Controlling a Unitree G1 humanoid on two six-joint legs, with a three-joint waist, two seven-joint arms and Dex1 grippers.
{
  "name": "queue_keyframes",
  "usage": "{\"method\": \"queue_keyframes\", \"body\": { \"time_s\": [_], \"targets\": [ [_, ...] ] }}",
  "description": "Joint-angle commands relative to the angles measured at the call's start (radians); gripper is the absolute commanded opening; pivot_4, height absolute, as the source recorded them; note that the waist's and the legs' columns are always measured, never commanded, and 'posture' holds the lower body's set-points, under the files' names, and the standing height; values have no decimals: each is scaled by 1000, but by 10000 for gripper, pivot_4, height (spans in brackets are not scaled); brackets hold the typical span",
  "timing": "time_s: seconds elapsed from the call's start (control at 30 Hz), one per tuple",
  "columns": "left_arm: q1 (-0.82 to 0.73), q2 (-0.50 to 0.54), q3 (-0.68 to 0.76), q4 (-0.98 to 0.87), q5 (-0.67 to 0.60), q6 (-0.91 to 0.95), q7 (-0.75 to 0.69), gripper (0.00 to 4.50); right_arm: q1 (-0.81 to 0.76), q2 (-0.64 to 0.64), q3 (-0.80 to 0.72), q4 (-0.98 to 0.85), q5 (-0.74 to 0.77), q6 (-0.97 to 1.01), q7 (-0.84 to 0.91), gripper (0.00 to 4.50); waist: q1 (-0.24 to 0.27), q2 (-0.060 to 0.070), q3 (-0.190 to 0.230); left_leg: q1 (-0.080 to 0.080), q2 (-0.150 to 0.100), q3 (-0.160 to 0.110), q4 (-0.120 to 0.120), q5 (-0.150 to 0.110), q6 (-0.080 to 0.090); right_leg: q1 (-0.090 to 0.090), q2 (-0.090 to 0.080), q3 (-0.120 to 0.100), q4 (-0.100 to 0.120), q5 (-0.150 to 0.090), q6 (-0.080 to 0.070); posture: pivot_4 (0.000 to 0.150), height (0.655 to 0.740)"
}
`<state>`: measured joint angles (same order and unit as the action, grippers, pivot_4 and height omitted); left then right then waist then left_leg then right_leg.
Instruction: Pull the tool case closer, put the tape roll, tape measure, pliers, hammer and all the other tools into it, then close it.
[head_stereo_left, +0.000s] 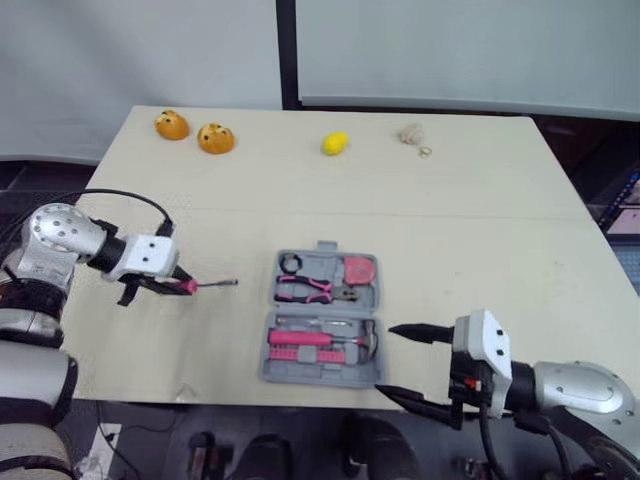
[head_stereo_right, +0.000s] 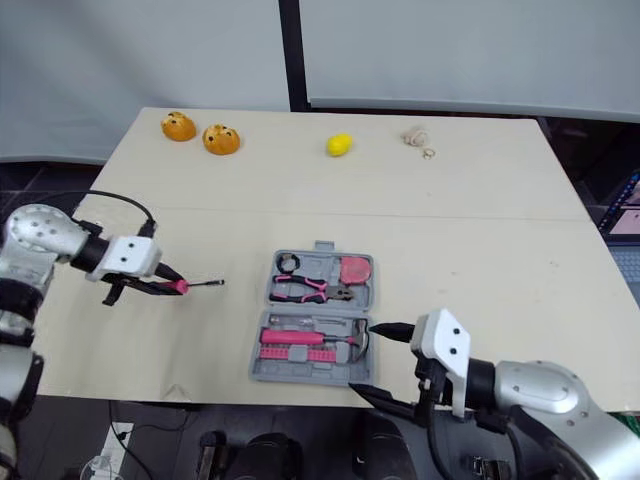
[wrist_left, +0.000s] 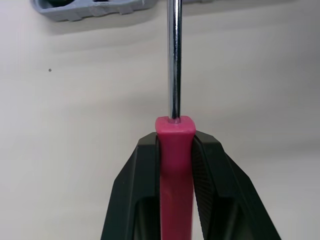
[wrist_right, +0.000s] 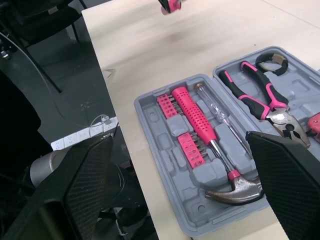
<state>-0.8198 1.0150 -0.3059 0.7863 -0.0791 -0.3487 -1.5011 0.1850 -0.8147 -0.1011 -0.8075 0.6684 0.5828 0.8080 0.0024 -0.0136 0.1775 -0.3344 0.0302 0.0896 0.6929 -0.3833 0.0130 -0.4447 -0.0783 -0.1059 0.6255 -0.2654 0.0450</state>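
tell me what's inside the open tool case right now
The tool case holds the hammer, pink bit racks, a clear screwdriver, pliers, tape roll and tape measure. The moulded slots beneath them are covered.

Tool case (head_stereo_left: 275, 372) looks like matt grey moulded plastic. Screwdriver (wrist_left: 174, 140) – smooth pink plastic handle, shiny chromed metal shaft. Hammer (wrist_right: 200, 125) head is polished metal too. Table (head_stereo_left: 480, 230) is a pale, smooth, matt top – right gripper (head_stereo_left: 385, 360) fingers (wrist_right: 82, 185) are black with a fine checkered texture.
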Motion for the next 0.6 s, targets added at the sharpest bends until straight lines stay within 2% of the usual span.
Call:
{"method": "queue_keyframes", "body": {
  "time_s": [0.03, 0.13, 0.23, 0.37, 0.47, 0.6],
  "targets": [
    [85, 95, 52, -261, -70, 415, -86, 3559, -25, 6, 18, 14, -1, -36, 34, 45000, -1, 0, 0, 0, 0, 0, 0, 0, 0, 0, 0, 0, 0, 0, 0, 1500, 7292],
    [151, 163, 41, -499, -109, 879, -50, 3559, -51, 6, 40, 39, -4, -47, 49, 45000, -2, 0, 0, 0, 0, 0, 0, 0, 0, 0, 1, 2, 0, 0, 0, 1500, 7292],
    [157, 164, 16, -648, -138, 1293, 28, 3559, -65, 9, 57, 51, -14, -53, 51, 45000, 7, 0, 0, 0, -1, -1, 0, 0, 0, 1, 4, 3, 0, 0, 0, 1500, 7292],
    [210, 190, 8, -772, -151, 1440, 63, 3559, -67, 11, 67, 50, -16, -58, 45, 45000, 8, 0, 0, 0, -1, 0, 0, -1, 0, 1, 4, 5, 0, 0, 0, 1500, 7292],
    [193, 72, 45, -699, -103, 1614, 283, 3559, -58, 21, 58, 42, -22, -59, 25, 45000, 10, 1, 0, 1, 0, 0, 1, 0, -1, 1, 1, 5, 2, -1, -1, 1500, 7292],
    [152, -48, 110, -628, -117, 1778, 441, 3559, -43, 30, 49, 37, -38, -62, 12, 45000, 18, -1, -1, 0, 0, -1, 3, 0, -1, 0, 1, 5, 3, -1, -1, 1500, 7292]
  ]
}}
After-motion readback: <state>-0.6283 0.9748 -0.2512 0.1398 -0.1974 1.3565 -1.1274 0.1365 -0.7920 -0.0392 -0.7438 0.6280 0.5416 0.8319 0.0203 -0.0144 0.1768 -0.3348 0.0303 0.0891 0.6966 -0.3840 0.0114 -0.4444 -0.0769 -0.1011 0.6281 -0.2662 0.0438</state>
